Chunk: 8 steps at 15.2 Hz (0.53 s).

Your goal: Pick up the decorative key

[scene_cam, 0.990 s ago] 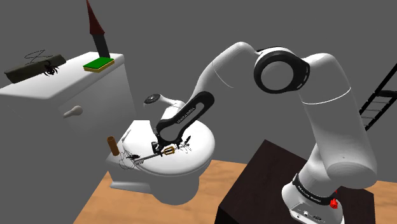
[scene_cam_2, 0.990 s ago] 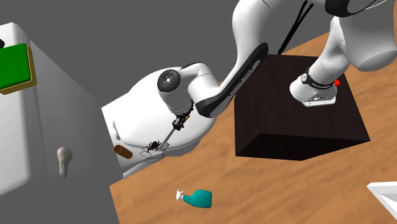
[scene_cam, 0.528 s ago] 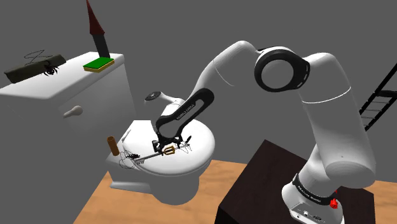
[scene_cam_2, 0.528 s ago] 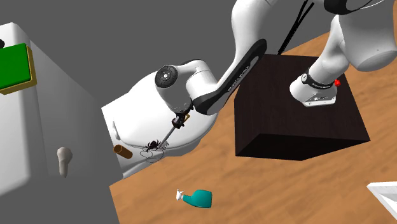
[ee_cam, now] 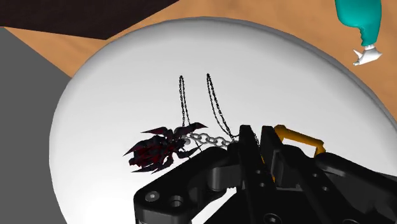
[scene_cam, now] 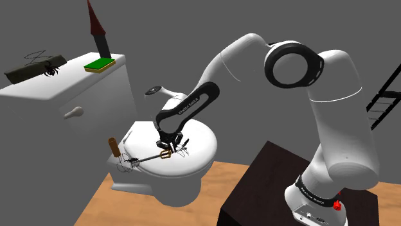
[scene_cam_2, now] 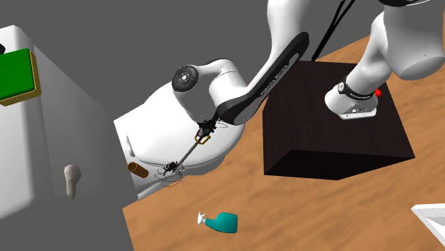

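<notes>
The decorative key is a thin dark rod with a gold guard at its grip end and key teeth at the other. It lies across the white toilet lid. My black gripper reaches down onto the gold end and is shut on it. In the second exterior view the key slants down from the gripper toward the lid's rim. In the wrist view the fingers meet at the gripper, clasping the key beside its gold guard. A chain runs from there to a spiky dark-red ornament.
A brown cylinder stands at the lid's back edge near the key's far tip. The tank carries a green pad, a dark bundle and a dark-red cone. A teal bottle lies on the wooden floor.
The fingers have closed on the key's gold end. The forearm and elbow have risen, and the key's grip end has tipped up a little.
</notes>
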Each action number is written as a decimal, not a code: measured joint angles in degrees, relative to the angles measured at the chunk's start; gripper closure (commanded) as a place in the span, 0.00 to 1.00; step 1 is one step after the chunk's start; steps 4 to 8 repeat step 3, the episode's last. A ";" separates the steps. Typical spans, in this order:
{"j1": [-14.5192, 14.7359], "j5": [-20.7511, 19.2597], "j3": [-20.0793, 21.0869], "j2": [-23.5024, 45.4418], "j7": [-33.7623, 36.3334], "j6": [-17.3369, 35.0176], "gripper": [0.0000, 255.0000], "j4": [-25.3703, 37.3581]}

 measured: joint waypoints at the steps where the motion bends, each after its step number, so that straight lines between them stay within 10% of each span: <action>1: -0.07 0.18 0.15 -0.45 -0.12 -0.43 1.00 0.00; 8: -0.25 0.50 0.37 -1.44 -0.37 -1.21 1.00 -0.15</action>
